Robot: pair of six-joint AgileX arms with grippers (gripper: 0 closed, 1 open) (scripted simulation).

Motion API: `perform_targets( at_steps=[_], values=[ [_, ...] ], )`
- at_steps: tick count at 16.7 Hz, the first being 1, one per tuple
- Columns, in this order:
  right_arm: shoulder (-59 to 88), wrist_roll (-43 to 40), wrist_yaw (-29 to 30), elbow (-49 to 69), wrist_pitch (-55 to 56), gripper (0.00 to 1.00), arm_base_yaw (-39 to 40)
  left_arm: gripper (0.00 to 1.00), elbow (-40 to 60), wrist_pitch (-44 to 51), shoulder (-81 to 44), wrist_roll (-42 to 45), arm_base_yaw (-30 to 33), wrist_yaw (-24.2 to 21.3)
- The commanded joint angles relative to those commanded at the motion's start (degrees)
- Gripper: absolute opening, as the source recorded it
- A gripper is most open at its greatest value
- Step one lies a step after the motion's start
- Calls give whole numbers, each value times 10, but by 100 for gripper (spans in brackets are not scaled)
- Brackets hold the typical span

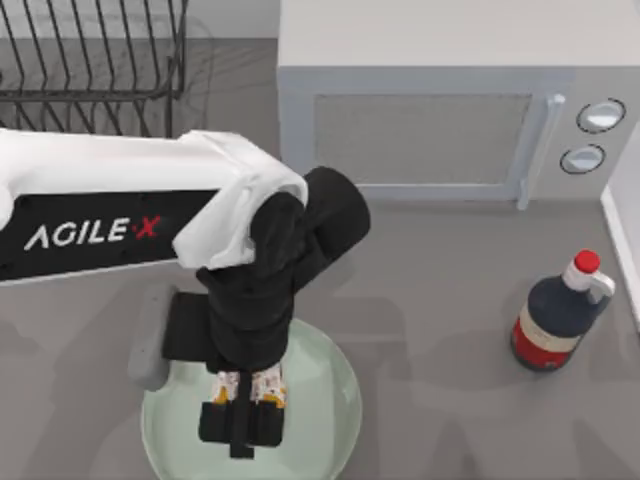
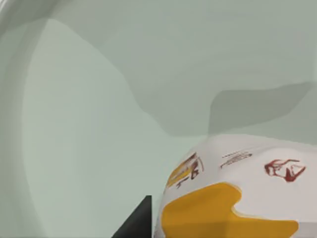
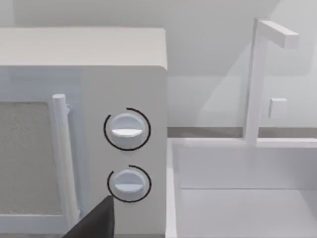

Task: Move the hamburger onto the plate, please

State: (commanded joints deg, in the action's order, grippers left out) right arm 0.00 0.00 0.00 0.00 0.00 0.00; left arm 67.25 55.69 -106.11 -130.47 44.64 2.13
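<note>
One step appears left: release and withdrawal. The left gripper [image 1: 247, 388] is over the plate [image 1: 330, 400], its fingers clasping the hamburger [image 1: 252, 381] from both sides. In the left wrist view the hamburger [image 2: 237, 193] sits low above the plate [image 2: 89, 124]; contact cannot be confirmed.

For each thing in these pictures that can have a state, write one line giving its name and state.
hamburger: wrapped, held over the plate
plate: upright, on the table
left gripper: shut on the hamburger
bottle: capped, standing
microwave: door closed
dish rack: no dishes seen
</note>
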Motion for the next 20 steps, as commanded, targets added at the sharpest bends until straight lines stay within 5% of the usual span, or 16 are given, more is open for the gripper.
perform_targets(
  at_steps=[1,14,20],
  values=[
    [0,0,0,0,0,100,0,0,0,0,0,0,0,0],
    [0,0,0,0,0,100,0,98,0,0,0,0,0,0],
    [0,0,0,0,0,100,0,100,0,0,0,0,0,0]
  ],
)
